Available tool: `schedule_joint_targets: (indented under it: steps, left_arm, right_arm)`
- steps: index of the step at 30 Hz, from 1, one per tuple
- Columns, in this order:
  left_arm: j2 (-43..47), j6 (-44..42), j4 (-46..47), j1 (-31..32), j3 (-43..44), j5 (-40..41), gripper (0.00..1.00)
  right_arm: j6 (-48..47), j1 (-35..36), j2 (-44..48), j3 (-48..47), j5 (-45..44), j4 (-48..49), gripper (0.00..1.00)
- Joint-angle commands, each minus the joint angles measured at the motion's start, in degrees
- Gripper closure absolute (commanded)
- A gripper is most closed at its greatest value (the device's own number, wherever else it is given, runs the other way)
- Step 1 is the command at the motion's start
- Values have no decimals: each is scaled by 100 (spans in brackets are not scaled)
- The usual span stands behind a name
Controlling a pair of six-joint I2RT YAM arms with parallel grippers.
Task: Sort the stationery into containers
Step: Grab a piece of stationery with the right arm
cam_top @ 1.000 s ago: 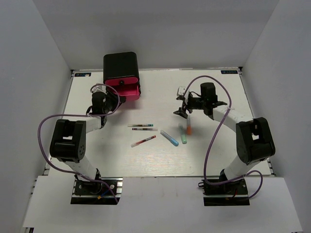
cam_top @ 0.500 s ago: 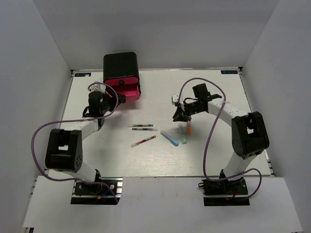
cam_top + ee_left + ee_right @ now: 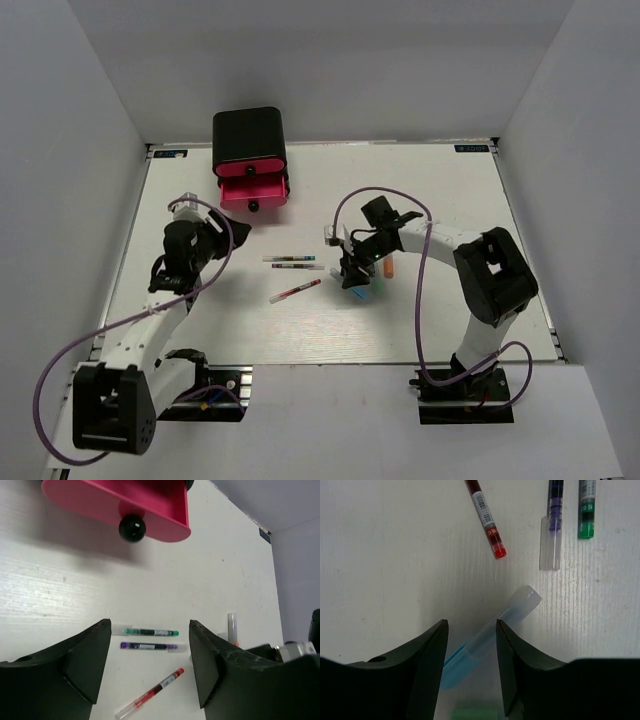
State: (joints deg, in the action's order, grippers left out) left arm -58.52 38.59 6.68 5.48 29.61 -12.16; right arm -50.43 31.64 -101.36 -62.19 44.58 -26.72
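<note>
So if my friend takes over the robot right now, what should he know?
Left gripper: open, empty, facing the black rounded cabinet, which has one pink drawer pulled out.
Right gripper: open, fingers either side of the stubby blue marker, not closed on it.
Lying on the white table: green-inked whitish pen, purple-inked whitish pen, thin red pen, green marker, orange marker.
Done: a drawer is open.
Left: every pen and marker needs sorting. No eraser in view.
</note>
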Motion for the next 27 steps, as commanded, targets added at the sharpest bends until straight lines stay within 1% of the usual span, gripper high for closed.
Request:
schedule_joint_targets:
  steps: [1, 2, 6, 10, 14, 16, 18, 19, 21, 22, 24, 25, 26, 27]
  left_arm:
    - [673, -132, -684, 6, -261, 108, 26]
    - [780, -132, -746, 6, -314, 109, 26]
    - [1150, -184, -1054, 6, -446, 109, 26]
    - [1299, -237, -1213, 6, -447, 109, 26]
    - [1492, -238, -1414, 6, -500, 162, 26]
    - [1571, -238, -1468, 6, -552, 162, 26]
    - [1651, -238, -1529, 6, -657, 162, 26]
    - [1729, -238, -1529, 6, -658, 162, 26]
    - [1818, -238, -1582, 6, -763, 162, 26]
    - [1896, -186, -1643, 6, -763, 162, 26]
    - [1975, -185, -1704, 6, -825, 214, 26]
    - [2046, -133, -1705, 6, -825, 214, 26]
    - [2047, -132, -1757, 6, -877, 214, 26]
    - [2107, -132, -1758, 6, -878, 214, 26]
  right_arm:
    - [1246, 158, -94, 93, -615, 904, 51]
    - [1342, 185, -86, 146, -817, 1227, 49]
    - [1711, 448, -182, 199, -1371, 1433, 48]
    - [1809, 606, -314, 199, -1829, 1591, 48]
    - [1792, 774, -402, 164, -2154, 1565, 49]
    - [1757, 879, -428, 138, -2208, 1433, 46]
    - [1748, 914, -455, 137, -2234, 1345, 46]
    - [1765, 975, -463, 137, -2312, 1293, 48]
    - [1826, 1020, -507, 102, -2357, 1257, 55]
    - [1835, 1063, -525, 111, -2409, 1248, 64]
    - [1836, 1064, -543, 93, -2375, 1222, 76]
    - [1835, 1064, -551, 15, -2349, 1170, 93]
    - [1827, 1046, -525, -29, -2331, 1160, 99]
    - [1809, 1046, -447, -47, -2305, 1178, 100]
